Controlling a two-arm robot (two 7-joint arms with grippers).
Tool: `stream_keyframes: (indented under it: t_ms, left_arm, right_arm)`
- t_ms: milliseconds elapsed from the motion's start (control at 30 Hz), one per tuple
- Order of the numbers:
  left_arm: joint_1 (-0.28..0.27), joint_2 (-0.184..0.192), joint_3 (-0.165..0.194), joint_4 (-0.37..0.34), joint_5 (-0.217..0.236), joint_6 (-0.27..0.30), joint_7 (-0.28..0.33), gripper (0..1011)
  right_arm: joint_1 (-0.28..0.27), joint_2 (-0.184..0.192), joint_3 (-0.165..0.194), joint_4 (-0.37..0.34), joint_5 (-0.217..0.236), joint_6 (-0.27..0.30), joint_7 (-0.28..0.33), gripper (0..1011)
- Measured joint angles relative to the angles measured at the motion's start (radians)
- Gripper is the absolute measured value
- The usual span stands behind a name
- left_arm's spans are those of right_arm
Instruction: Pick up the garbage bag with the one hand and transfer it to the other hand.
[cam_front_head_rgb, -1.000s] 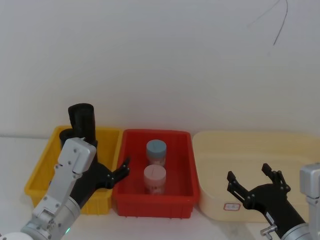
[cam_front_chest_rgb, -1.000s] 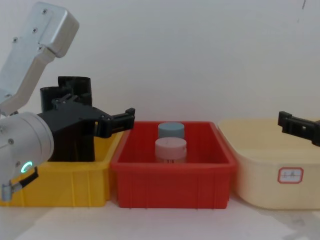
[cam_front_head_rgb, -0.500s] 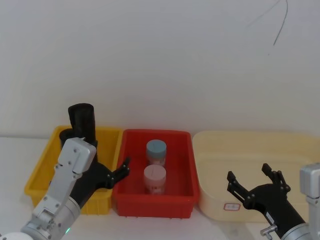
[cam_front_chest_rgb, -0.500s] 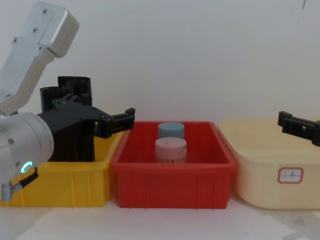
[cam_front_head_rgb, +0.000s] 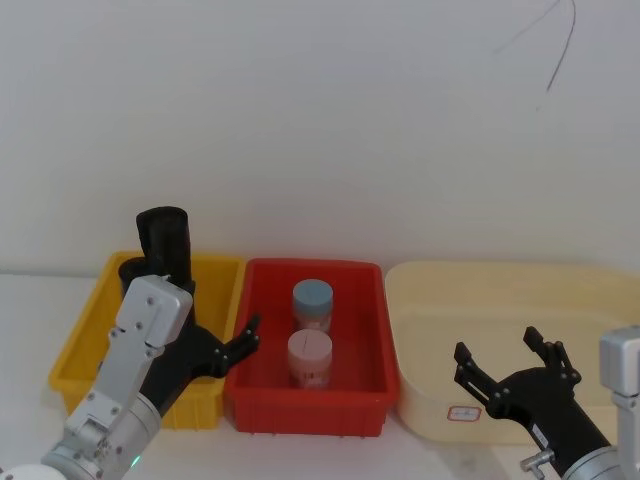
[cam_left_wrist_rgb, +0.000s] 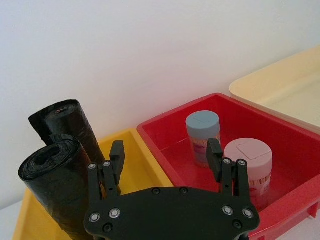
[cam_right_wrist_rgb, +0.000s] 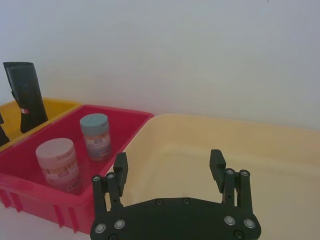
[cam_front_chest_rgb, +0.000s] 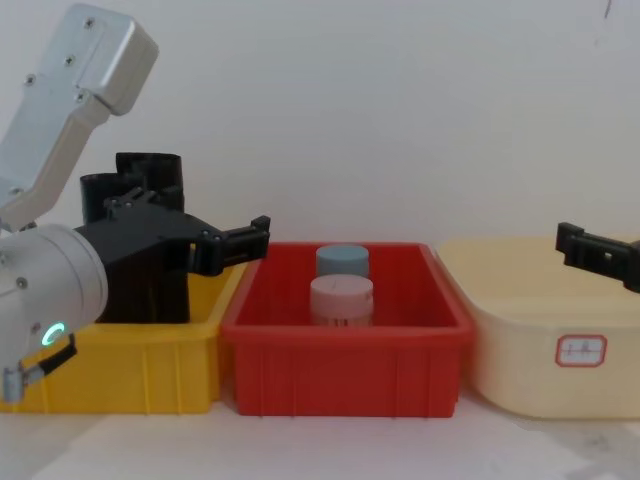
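Note:
The garbage bag (cam_left_wrist_rgb: 51, 172), a plain thick black roll, stands upright in the yellow bin (cam_front_head_rgb: 90, 330), partly hidden behind my left arm in the head view (cam_front_head_rgb: 133, 269). Just behind it stands a taller black roll (cam_front_head_rgb: 165, 238). My left gripper (cam_front_head_rgb: 238, 345) hovers open and holds nothing, just right of the rolls, over the wall between the yellow and red bins; the garbage bag lies outside its left finger (cam_left_wrist_rgb: 117, 152). Low on the right, my right gripper (cam_front_head_rgb: 498, 348) is open with nothing in it, in front of the cream bin (cam_front_head_rgb: 500, 290).
The red bin (cam_front_head_rgb: 310, 405) in the middle holds a blue-lidded jar (cam_front_head_rgb: 312, 300) and a pink-lidded jar (cam_front_head_rgb: 309, 355). The three bins stand side by side against a white wall. A strip of table runs in front of them.

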Motion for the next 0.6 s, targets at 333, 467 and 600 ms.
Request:
stream_keyframes:
  t_ms: [333, 467, 600]
  left_arm:
    - [0.0, 0.0, 0.0, 0.0, 0.0, 0.0, 0.0, 1000]
    - [0.002, 0.0, 0.0, 0.0, 0.0, 0.0, 0.001, 1000]
    - [0.015, -0.002, -0.005, -0.011, 0.007, 0.004, 0.016, 1000]
  right_arm:
    - [0.0, 0.0, 0.0, 0.0, 0.0, 0.0, 0.0, 1000]
    - [0.0, 0.0, 0.0, 0.0, 0.0, 0.0, 0.0, 1000]
    - [0.0, 0.0, 0.0, 0.0, 0.0, 0.0, 0.0, 1000]
